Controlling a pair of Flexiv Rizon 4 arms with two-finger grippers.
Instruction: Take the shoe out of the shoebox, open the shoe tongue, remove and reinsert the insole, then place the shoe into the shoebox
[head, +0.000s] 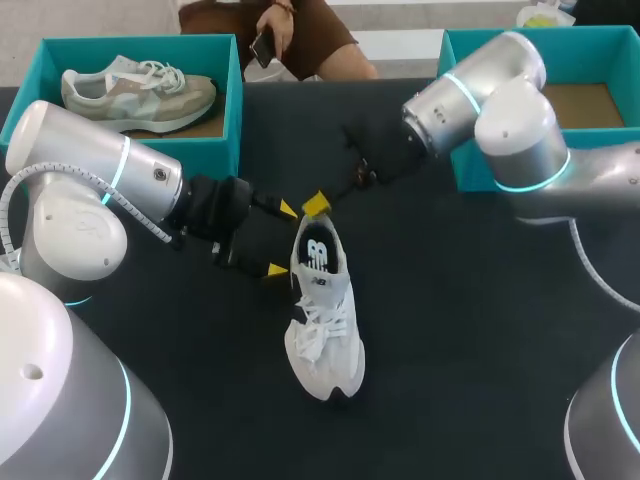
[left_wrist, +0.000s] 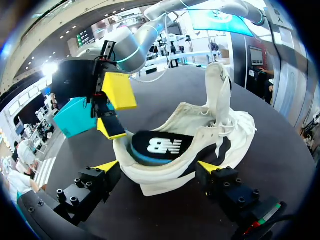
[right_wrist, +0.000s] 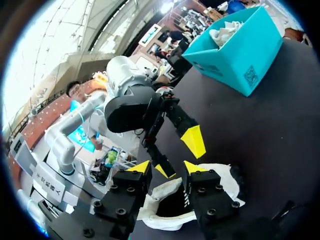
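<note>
While left tool straddles shoe heel, right tool hovers above; both spread (unclamped).

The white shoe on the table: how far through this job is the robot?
Done: the shoe is out, on the table. In hand: left gripper and right gripper sit at its heel, the insole inside. To do: insole out and back, then shoe into the shoebox.
</note>
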